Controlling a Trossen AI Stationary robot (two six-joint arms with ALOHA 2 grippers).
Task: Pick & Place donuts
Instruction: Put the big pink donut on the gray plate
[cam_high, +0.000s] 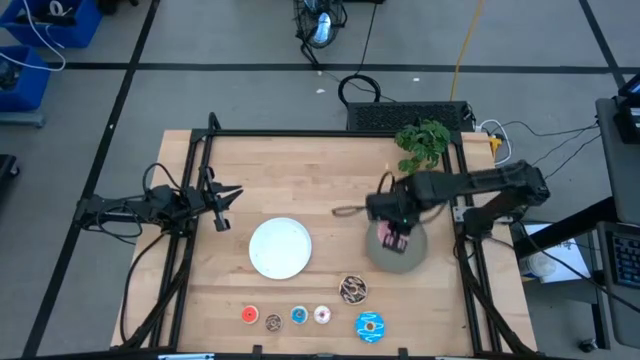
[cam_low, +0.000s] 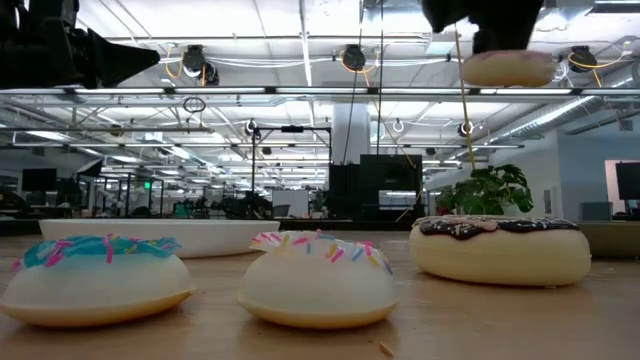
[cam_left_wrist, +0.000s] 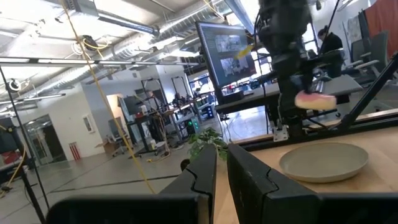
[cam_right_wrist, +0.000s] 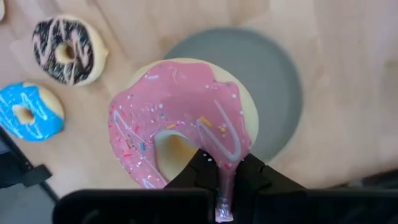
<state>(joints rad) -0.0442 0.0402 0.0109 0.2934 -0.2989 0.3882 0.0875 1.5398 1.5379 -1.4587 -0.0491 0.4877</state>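
My right gripper (cam_high: 397, 238) hangs over the grey plate (cam_high: 412, 255), shut on the pink donut (cam_right_wrist: 180, 118), which also shows in the low view (cam_low: 505, 68). On the table near the front edge lie the chocolate donut (cam_high: 353, 290) and the blue donut with white drizzle. Left of them sits a row of tiny donuts: red (cam_high: 250, 315), brown (cam_high: 273, 321), blue (cam_high: 299, 316) and white-pink (cam_high: 322, 316). My left gripper (cam_high: 228, 195) waits slightly open at the table's left, touching nothing. My right gripper holds the pink donut by one stretch of its ring (cam_right_wrist: 225, 163). One finger (cam_right_wrist: 198, 171) stands in the hole and the other (cam_right_wrist: 256, 175) outside the rim. The fingers come from above, pointing down. The donut lies roughly level, icing up, lifted clear above the grey plate.
A white plate (cam_high: 280, 247) lies at the table's middle, left of the grey one. A potted green plant (cam_high: 424, 142) stands at the far right corner. A dark frame (cam_high: 196, 170) runs round the table's edges. Bare wood lies between the plates and the far edge.
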